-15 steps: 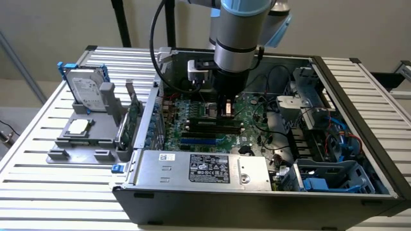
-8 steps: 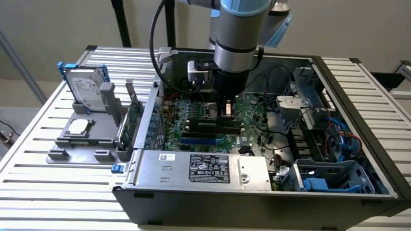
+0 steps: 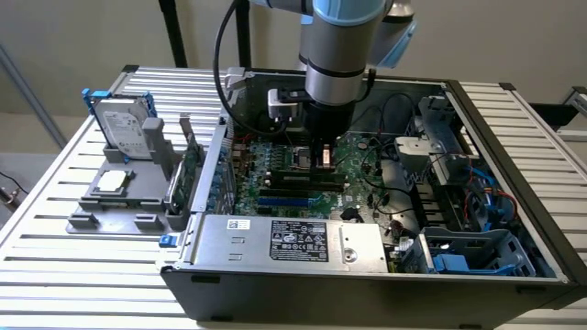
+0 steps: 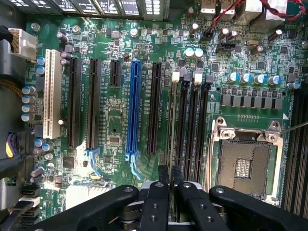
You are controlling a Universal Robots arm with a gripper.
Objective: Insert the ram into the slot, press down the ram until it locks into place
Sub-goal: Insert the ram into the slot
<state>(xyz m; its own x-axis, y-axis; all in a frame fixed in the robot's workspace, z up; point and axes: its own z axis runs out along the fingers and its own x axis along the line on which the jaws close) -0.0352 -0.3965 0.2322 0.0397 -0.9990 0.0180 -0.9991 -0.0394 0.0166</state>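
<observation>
**Jaws:** clenched on the ram [image 4: 172, 125], which shows edge-on as a thin strip running out from between the fingertips [image 4: 163, 179].

**Ram:** held over the motherboard [image 4: 110, 120], parallel with and just beside the nearest black slot [image 4: 184, 125] in a bank of like sockets. In the exterior view this falls at frame centre, inside the open computer case [image 3: 513, 206].

**Surroundings:** the slot bank lies between the blue expansion socket [image 4: 134, 106] and the silver processor socket [image 4: 245, 163].

**Step, as judged:** insertion; the stick is not yet seated. Seating calls for its edge square over the slot and the end clips open.

**Obscured:**
- Whether the ram touches the slot cannot be told.
- The slot's near end sits behind the jaws.
- The ram's chips are unseen.
</observation>
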